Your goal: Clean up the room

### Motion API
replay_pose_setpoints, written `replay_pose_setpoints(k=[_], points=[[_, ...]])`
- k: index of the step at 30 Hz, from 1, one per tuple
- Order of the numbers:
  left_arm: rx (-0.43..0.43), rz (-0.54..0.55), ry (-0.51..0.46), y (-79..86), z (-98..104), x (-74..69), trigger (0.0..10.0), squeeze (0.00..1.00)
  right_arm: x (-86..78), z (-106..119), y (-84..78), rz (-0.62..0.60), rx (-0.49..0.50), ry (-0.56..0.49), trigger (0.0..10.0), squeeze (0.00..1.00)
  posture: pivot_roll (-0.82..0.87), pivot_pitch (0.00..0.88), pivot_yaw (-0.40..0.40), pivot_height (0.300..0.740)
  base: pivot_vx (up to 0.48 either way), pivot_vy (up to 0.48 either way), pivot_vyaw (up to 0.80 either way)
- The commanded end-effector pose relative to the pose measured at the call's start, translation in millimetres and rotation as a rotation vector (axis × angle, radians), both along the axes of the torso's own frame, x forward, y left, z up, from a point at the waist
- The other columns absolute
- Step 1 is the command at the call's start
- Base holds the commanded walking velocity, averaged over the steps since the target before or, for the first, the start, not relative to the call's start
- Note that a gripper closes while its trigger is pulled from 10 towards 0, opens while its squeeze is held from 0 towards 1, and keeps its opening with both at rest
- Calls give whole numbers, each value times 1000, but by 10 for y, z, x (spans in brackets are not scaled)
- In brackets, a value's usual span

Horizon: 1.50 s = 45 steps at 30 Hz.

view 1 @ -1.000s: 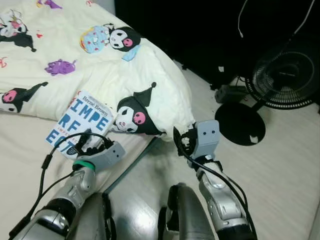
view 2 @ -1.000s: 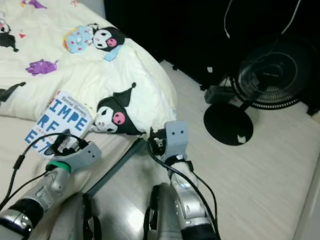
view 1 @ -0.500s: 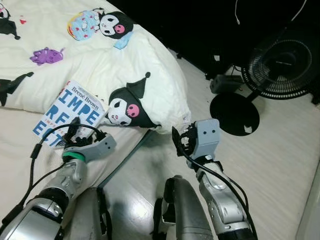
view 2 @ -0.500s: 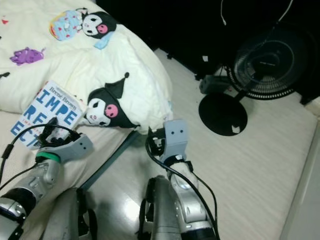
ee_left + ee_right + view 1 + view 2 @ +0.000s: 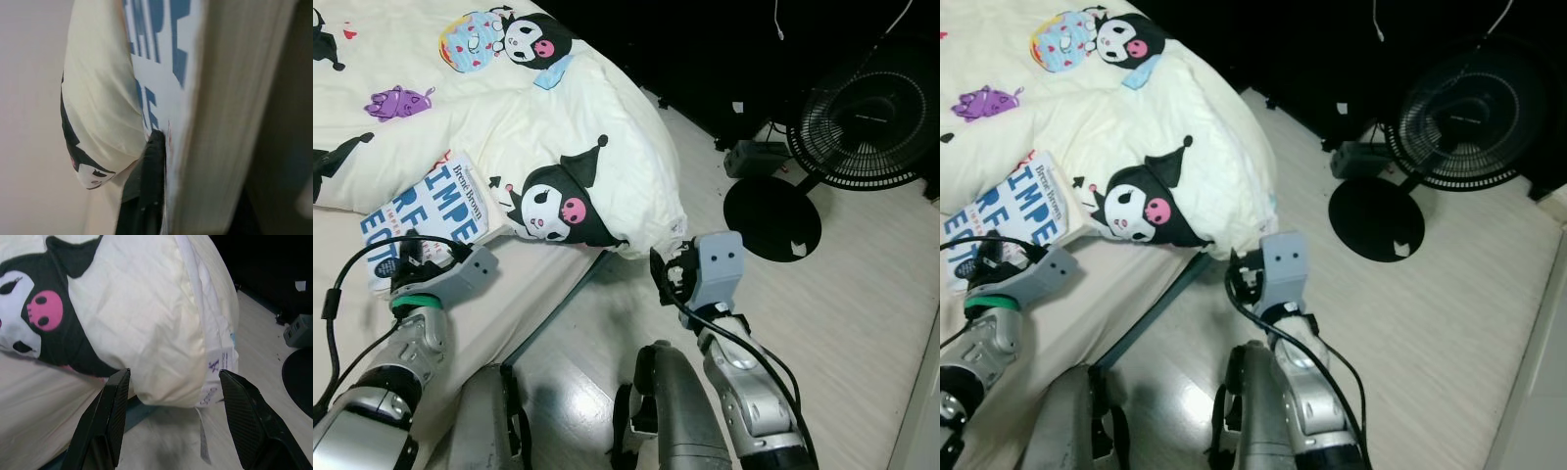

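The duvet (image 5: 558, 117) is soft matt cotton-like cloth, printed and lightly creased; the book (image 5: 416, 220) has a smooth paper cover. The floor (image 5: 862, 313) is pale wood-look plank with a dull sheen, and the fan (image 5: 871, 122) looks black plastic and wire.

black fan (image 5: 867, 127) on pale wooden floor (image 5: 862, 294).

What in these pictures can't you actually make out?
- Book: part of its cover lies behind the left gripper.
- Left gripper's fingers: the left wrist view sits too close, one finger against the cover, so no grip is confirmed.
- Fan: top blends into the black behind it.
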<state>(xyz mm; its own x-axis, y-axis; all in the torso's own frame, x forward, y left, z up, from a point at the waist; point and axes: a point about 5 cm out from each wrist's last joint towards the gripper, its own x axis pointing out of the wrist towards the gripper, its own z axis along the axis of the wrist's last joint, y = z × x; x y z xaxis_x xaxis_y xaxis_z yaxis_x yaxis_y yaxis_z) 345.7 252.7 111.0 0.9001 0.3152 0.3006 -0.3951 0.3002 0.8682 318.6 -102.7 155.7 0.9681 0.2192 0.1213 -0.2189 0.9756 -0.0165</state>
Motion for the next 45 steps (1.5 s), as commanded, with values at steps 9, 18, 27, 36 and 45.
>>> replay_pose_setpoints(k=[9,18,27,36,45], points=[[-16,-132,-64,-92,-59,-117,0,0,33,-108,-15,-2,7,36,10000,0,-62,321,-31,610,0,0,0],[-224,-508,-281,-706,597,-375,10000,0,30,-38,-120,-22,26,-10,10000,0,1,204,-21,610,0,0,0],[-843,-701,-242,-1032,898,-520,10000,0,35,65,-233,-33,67,-71,10000,0,22,101,-19,610,0,0,0],[-1235,-508,-237,-874,809,-349,10000,0,79,20,-357,-99,79,-63,10000,0,12,65,-18,620,0,0,0],[-1115,-528,-176,-848,837,-294,10000,0,107,4,-363,-113,61,-56,10000,0,9,64,-10,650,0,0,0]])
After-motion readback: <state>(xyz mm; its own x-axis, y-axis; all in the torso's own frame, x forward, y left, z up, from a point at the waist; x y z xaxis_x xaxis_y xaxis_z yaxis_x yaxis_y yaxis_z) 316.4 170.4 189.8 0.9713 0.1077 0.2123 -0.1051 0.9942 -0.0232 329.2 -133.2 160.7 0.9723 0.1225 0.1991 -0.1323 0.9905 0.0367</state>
